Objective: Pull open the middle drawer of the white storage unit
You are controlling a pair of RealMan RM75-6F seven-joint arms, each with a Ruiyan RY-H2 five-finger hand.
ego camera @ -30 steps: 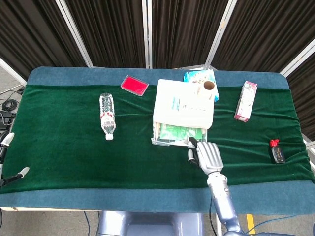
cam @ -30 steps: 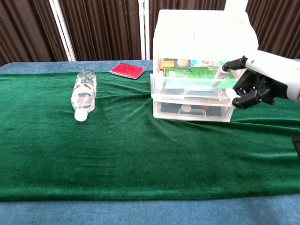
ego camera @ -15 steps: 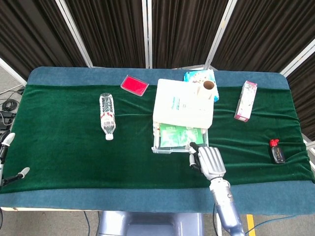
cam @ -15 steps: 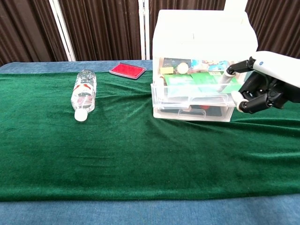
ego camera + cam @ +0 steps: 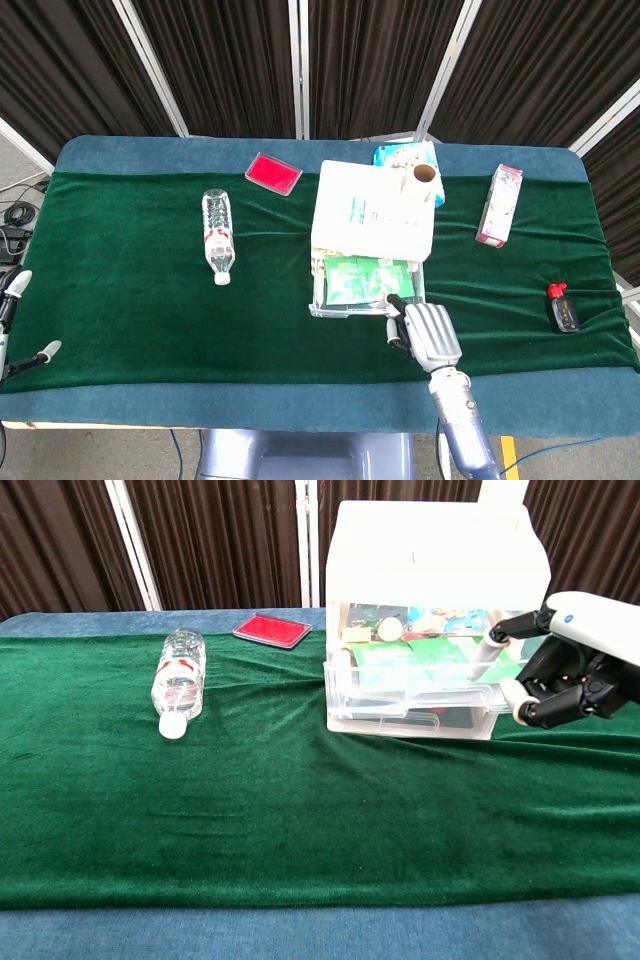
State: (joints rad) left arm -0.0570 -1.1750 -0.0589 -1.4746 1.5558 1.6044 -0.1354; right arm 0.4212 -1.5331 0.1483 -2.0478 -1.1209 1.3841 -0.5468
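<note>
Pulling is under way: the right hand [image 5: 560, 675] seems to hook the front edge of the middle drawer [image 5: 415, 692], which juts from the white storage unit [image 5: 372, 210] mid-desk. Next, draw straight back, level.

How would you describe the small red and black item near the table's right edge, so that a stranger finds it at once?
Start from the white storage unit in the middle of the green cloth and look far right, past the pink and white carton. Near the cloth's right edge lies a small black bottle with a red cap, alone; nothing else there is black.
</note>
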